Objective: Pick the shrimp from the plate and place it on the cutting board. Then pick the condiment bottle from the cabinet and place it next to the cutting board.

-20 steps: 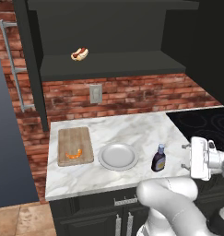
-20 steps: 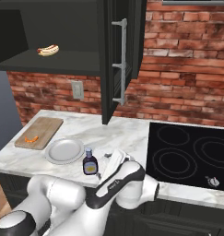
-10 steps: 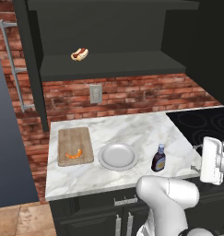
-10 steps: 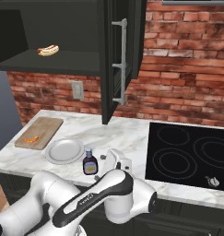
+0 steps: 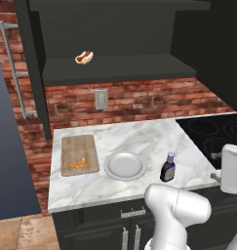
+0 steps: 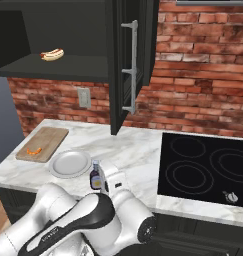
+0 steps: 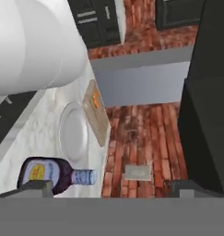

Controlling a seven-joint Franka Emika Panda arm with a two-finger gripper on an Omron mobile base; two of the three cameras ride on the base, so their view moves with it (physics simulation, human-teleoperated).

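Note:
The small orange shrimp [image 5: 77,163] lies on the near end of the wooden cutting board [image 5: 81,149]. Beside the board sits the grey plate [image 5: 125,166], with nothing on it. The dark condiment bottle [image 5: 167,168] stands upright on the counter right of the plate, a plate's width from the board. My gripper [image 5: 217,167] hovers to the right of the bottle at about its height, pointing at it. In the hand view my gripper [image 7: 113,188] is open with nothing between its fingers; the bottle [image 7: 53,175] is beyond the left tip. The dark cabinet [image 5: 120,73] hangs above.
A hot dog [image 5: 84,57] lies on the cabinet shelf. The open cabinet door [image 6: 128,60] with its metal handle hangs over the counter's middle. A black cooktop [image 6: 208,167] fills the counter's right. The brick wall carries an outlet [image 5: 101,98].
The hand has drawn away to the right of the bottle while the arm's bulk has folded lower in front of the counter. Bottle, plate, board and shrimp have not moved.

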